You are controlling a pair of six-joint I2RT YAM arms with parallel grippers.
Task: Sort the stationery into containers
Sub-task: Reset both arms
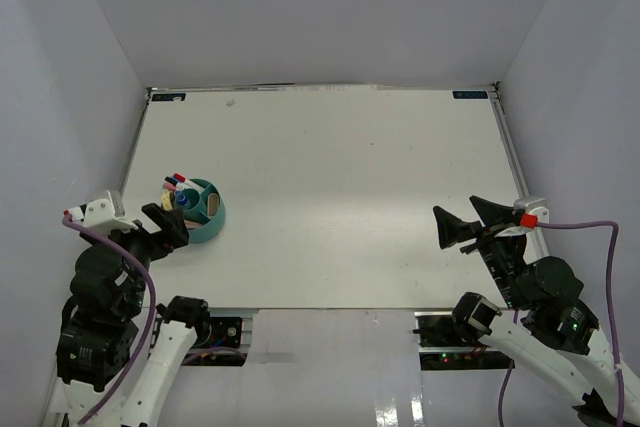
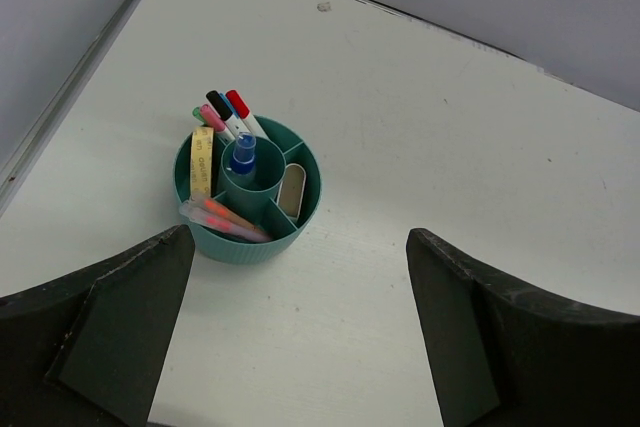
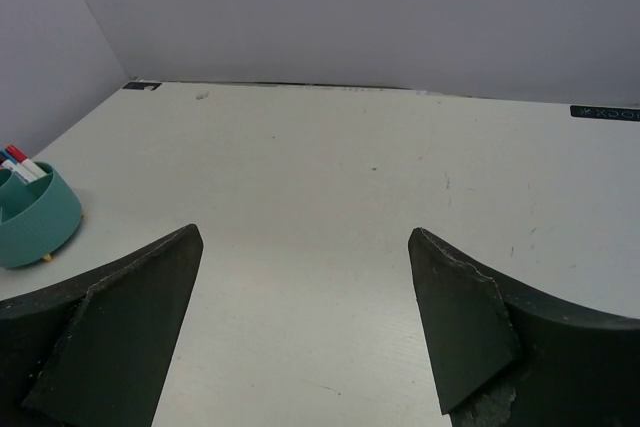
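While both arms sit bolted at the near edge of the worktop [image 1: 350,167], neither one grips anything.

Left claw [image 1: 172,224]: fingers spread wide, empty, held well above the level of the teal cup [image 1: 205,215]. In the left wrist view the cup sits framed between the two dark fingers [image 2: 120,327], apart from both.

The cup stands upright close to the left edge of the worktop, nearer the near-left corner than the far-left one.

Contents, left wrist view:
- blue-capped bottle [image 2: 243,155], upright in the round centre well
- markers [image 2: 226,112] with red, black and pink caps, leaning out of the far-left compartment
- a yellow strip [image 2: 202,159] in the left compartment
- orange-pink pens [image 2: 225,219] lying across the near compartment
- a pale oblong piece [image 2: 293,192] in the right compartment

Small speck [image 1: 231,102] on the worktop near the far-left corner.

Right claw [image 1: 468,219]: fingers spread, empty, held by the right edge and pointing left, well apart from the cup.
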